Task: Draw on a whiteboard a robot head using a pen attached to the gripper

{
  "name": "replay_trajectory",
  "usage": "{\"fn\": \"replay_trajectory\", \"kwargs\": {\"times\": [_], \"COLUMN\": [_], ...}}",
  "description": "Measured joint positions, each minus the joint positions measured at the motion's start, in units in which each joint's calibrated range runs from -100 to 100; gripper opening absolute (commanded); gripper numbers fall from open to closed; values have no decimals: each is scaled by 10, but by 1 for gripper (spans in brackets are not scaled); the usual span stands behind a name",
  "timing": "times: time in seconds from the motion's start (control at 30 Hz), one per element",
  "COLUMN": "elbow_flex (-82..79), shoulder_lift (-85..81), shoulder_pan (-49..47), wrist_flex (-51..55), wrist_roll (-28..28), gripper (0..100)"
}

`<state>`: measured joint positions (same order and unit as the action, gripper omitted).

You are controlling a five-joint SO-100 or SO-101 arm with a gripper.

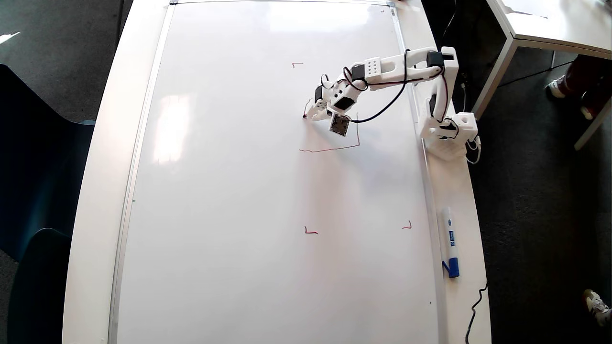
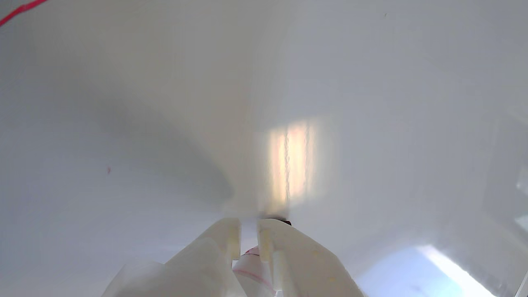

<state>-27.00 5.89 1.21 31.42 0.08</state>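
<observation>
White arm (image 1: 406,67) stretched leftward in overhead view, jaws nearly closed, angled down

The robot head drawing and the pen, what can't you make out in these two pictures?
- Robot head: overhead view, upper part covered by the arm; only parts of three sides show.
- Pen: wrist view, mostly hidden behind the pincer fingers; tip blurred.
- Tip touching the whiteboard: cannot tell, too small overhead.

Whiteboard (image 1: 239,191) on table (image 1: 95,191); spare marker (image 1: 449,241) right of whiteboard, overhead view.

White table (image 1: 95,191) bears whiteboard (image 1: 239,239); blue-capped marker (image 1: 449,241) beside it
</observation>
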Motion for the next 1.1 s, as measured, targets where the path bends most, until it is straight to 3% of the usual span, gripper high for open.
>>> {"fn": "replay_trajectory", "kwargs": {"times": [0.37, 1.1], "elbow_flex": [0, 0], "shoulder_lift": [0, 0], "shoulder_pan": [-69, -139], "wrist_flex": [0, -11], "wrist_roll": [35, 50], "gripper": [1, 1]}}
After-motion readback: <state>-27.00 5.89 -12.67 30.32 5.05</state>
